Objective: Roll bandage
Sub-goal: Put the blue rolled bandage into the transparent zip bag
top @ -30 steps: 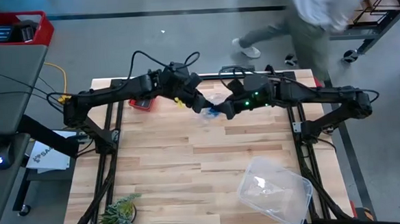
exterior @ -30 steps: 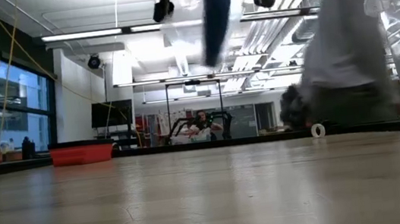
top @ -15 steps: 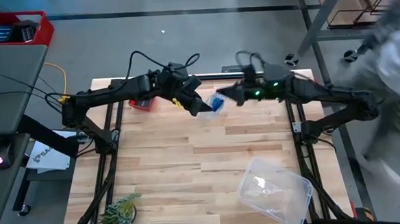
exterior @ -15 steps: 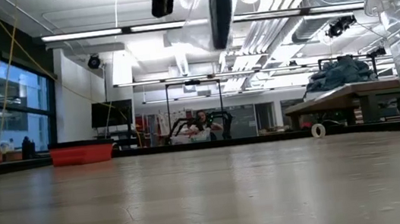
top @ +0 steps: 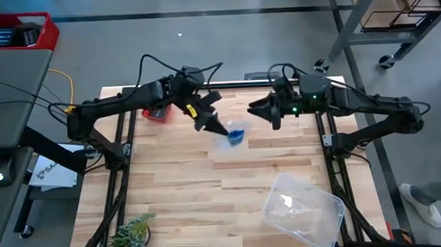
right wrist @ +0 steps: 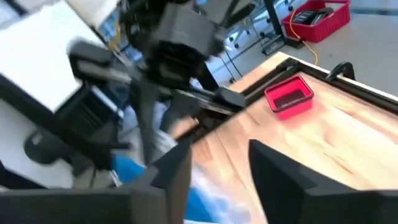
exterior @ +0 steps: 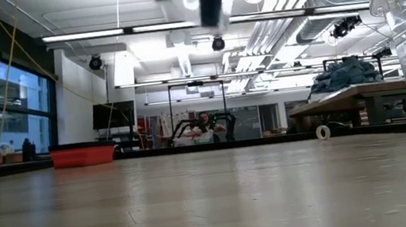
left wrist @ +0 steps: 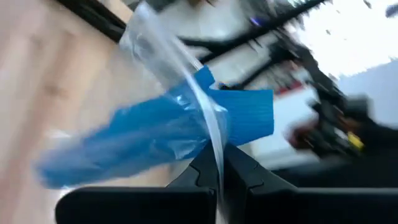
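Hanging above the far middle of the table (top: 231, 176), the bandage (top: 237, 133) is a bright blue bundle partly wrapped in a clear plastic bag (left wrist: 163, 50). In the left wrist view the clear film passes between the two dark fingers (left wrist: 199, 174) of the left gripper (top: 219, 128), which are closed on the film, and the blue fabric lies beyond the fingertips. The low view shows only a dark blurred strip (exterior: 212, 0) suspended at the top of the picture, clear of the table surface.

The right gripper (top: 259, 108) is held just beside the bandage, apart from it, pointing toward the left gripper. Its fingers (right wrist: 177, 168) stand spread with nothing between them, as the right wrist view shows.

A small red tray (top: 157, 114) sits at the far left part of the table, under the left arm. A clear plastic container (top: 302, 210) rests near the right front corner, and a small green plant (top: 132, 235) near the left front corner.
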